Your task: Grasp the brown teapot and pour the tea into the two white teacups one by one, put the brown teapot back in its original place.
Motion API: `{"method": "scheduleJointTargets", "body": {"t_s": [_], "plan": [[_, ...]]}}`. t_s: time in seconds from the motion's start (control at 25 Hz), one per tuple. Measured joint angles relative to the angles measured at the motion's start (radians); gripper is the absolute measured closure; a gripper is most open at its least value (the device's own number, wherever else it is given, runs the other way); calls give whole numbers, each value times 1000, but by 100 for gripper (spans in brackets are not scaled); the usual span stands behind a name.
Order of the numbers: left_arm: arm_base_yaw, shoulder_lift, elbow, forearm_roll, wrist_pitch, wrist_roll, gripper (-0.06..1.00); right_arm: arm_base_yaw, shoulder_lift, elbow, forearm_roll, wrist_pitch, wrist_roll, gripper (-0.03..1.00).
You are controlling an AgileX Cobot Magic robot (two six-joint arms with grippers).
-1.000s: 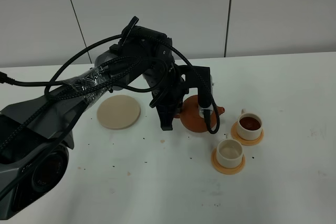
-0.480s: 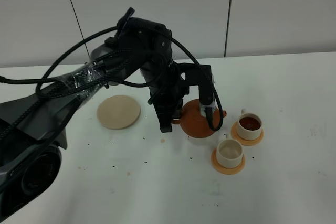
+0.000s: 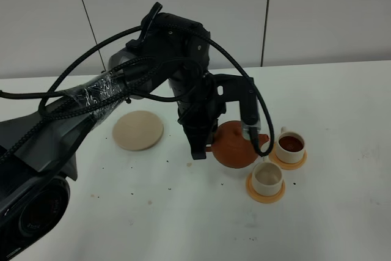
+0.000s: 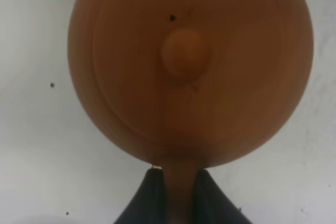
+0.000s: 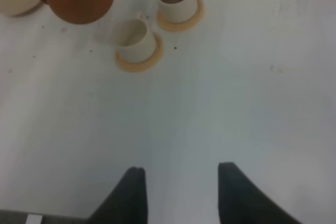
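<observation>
Left wrist: tool [image 4: 178, 181] around teapot [image 4: 189, 66] handle

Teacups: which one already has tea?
The far teacup, rightmost in the high view: dark brown liquid inside. The near teacup, beside the brown teapot, shows only a pale interior.
</observation>
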Motion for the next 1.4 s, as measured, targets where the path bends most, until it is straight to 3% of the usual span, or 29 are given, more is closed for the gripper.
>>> {"method": "scheduleJointTargets", "body": {"t_s": [0.16, 0.32, 0.76, 1.08, 1.4], "plan": [[-10, -30, 23, 11, 0, -20, 78, 0, 0, 0, 0, -1, 0, 65], [-10, -104, 134, 22, -7, -35, 78, 0, 0, 0, 0, -1, 0, 65], [-10, -297, 511, 23, -209, -100, 78, 0, 0, 0, 0, -1, 0, 65], [-10, -300, 557, 31, -232, -163, 78, 0, 0, 0, 0, -1, 0, 65], [-17, -300, 557, 152, -246, -268, 78, 0, 0, 0, 0, -1, 0, 65]]}}
